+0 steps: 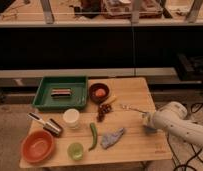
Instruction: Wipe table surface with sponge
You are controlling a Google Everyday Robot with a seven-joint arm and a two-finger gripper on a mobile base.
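1. The robot's gripper [149, 125] hangs low over the bench [137, 147] close to its right edge, at the tip of a white arm [177, 125] that reaches in from the right. Whether it is wide or narrow cannot be told from this angle.
2. The sponge [145, 119], a small pale block, sits right at the gripper's tip near the right edge. It looks to be in the gripper's charge, though the grasp itself is hidden.
3. Just beside it, toward the far edge, lies a fork [130, 107]. Toward the middle of the near half lie a crumpled blue-grey rag [112, 138] and a green pepper [93, 135].
4. Further left stand a dark bunch of grapes [102, 112], a dark bowl [99, 92] holding an orange fruit, and a white cup [71, 118]. A green tray [61, 93] fills the far left corner, and a small green cup [75, 150] and an orange bowl [37, 146] sit by the near left corner.
5. There is plenty of bare wood around the gripper, but a wiping stroke to the left would likely catch the fork or the rag and shove them into their neighbours.
6. If the hold is loose, pressing down could squeeze the sponge free. This close to the right edge, it might then fall to the floor.
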